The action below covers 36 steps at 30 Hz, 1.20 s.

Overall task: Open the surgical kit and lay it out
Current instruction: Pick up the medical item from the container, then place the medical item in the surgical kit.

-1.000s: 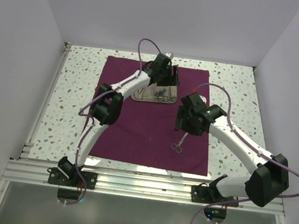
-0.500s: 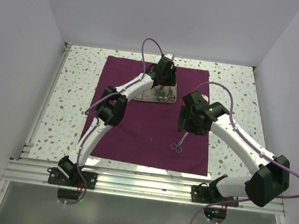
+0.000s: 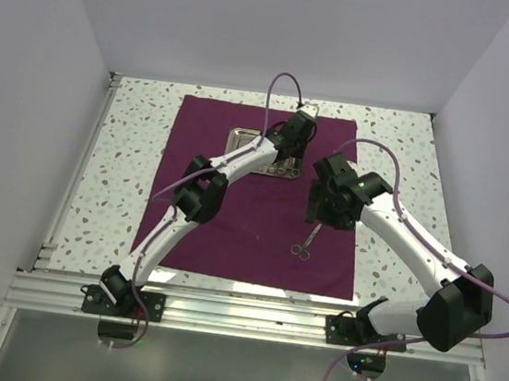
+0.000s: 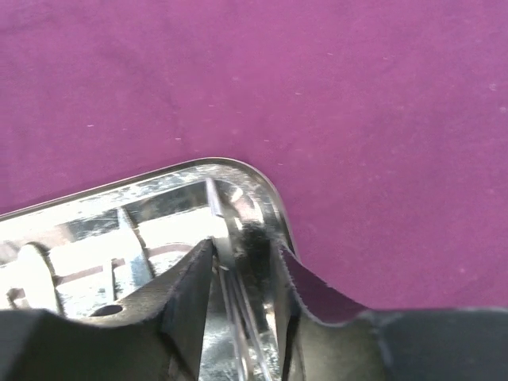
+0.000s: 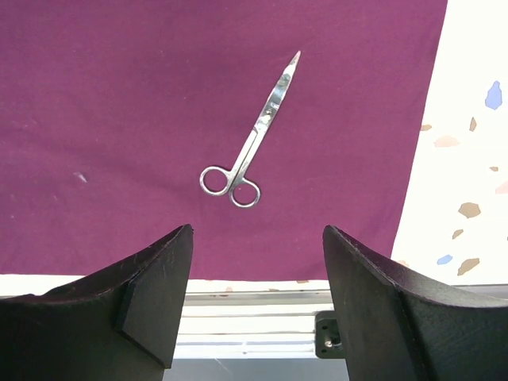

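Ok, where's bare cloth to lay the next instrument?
Bare: the cloth between the left arm and the scissors, and its far-left corner beside the tray. Crowded: the tray's right end at the left gripper, and the scissors by the right gripper.

Robot lab cell: white walls (image 3: 63,83), speckled table (image 3: 117,174), aluminium rail (image 3: 240,311).

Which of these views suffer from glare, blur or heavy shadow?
Left wrist: the steel tray throws bright, smeary reflections, so the thin instruments in it are hard to tell apart, and the fingers in the foreground are soft and dark. Right wrist: the scissors and maroon cloth are sharp and evenly lit. Top external: clear overall, with glare on the near metal rail.
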Each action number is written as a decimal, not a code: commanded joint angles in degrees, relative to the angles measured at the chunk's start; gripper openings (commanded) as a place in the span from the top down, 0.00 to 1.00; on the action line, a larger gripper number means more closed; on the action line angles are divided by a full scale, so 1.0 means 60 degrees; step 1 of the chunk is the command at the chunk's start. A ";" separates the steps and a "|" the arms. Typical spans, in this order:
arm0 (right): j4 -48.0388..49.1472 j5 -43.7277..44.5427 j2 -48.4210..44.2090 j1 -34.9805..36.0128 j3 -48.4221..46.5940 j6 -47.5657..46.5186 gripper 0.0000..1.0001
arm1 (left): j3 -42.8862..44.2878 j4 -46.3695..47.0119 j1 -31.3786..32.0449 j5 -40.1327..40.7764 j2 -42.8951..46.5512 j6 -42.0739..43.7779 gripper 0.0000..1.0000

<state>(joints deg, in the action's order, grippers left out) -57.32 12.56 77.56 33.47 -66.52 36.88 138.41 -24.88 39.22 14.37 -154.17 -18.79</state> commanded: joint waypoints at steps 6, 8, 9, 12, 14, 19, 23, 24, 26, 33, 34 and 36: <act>-0.0246 0.0222 -0.0358 -0.0100 -0.0090 0.0064 0.31 | -0.0729 -0.1814 -0.0135 0.0813 -0.0131 0.0290 0.74; -0.0290 0.0193 -0.0358 -0.0115 -0.0163 0.0049 0.31 | -0.0758 -0.1902 -0.0208 0.0711 -0.0058 0.0144 0.92; -0.0305 0.0178 -0.0358 -0.0101 -0.0178 0.0064 0.31 | -0.0788 -0.1888 -0.0296 0.0681 0.0088 0.0070 1.00; -0.0305 0.0134 -0.0490 -0.0115 -0.0163 0.0122 0.32 | -0.1051 -0.1669 -0.0384 0.0432 0.0541 0.0011 1.00; -0.0334 0.0163 -0.0592 -0.0115 -0.0148 0.0122 0.32 | -0.1197 -0.1522 -0.0443 0.0140 0.0835 -0.0047 1.00; -0.0700 0.0821 -0.0754 -0.0101 -0.0879 0.0122 0.22 | -0.2175 -0.0894 -0.0706 -0.0826 0.2649 -0.0077 1.00; -0.1168 0.1188 -0.1134 -0.0115 -0.1364 0.0224 0.11 | -0.3218 -0.0540 -0.1378 -0.1398 0.4290 -0.0326 1.00; -0.1198 0.1232 -0.1265 -0.0101 -0.1422 0.0254 0.10 | -0.3481 -0.0569 -0.1468 -0.1573 0.4786 -0.0355 1.00; -0.1228 0.1276 -0.1661 -0.0115 -0.1379 0.0283 0.08 | -0.3818 -0.0672 -0.1585 -0.1590 0.5519 -0.0326 1.00; -0.1330 0.0970 -0.2335 -0.0115 -0.1028 0.0050 0.06 | -0.7767 0.0498 -0.1060 -0.1781 0.7705 -0.1028 1.00; -0.1345 0.0882 -0.2408 -0.0115 -0.1027 0.0020 0.06 | -0.8094 0.0703 -0.0899 -0.1722 0.7837 -0.1319 1.00; -0.1564 0.0647 -0.2599 -0.0115 -0.1071 -0.0039 0.05 | -0.8767 0.0821 -0.0474 -0.1634 0.7970 -0.1730 1.00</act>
<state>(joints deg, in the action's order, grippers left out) -64.38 17.93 63.70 32.97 -72.69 37.30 92.03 -23.07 32.38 5.65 -105.78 -24.58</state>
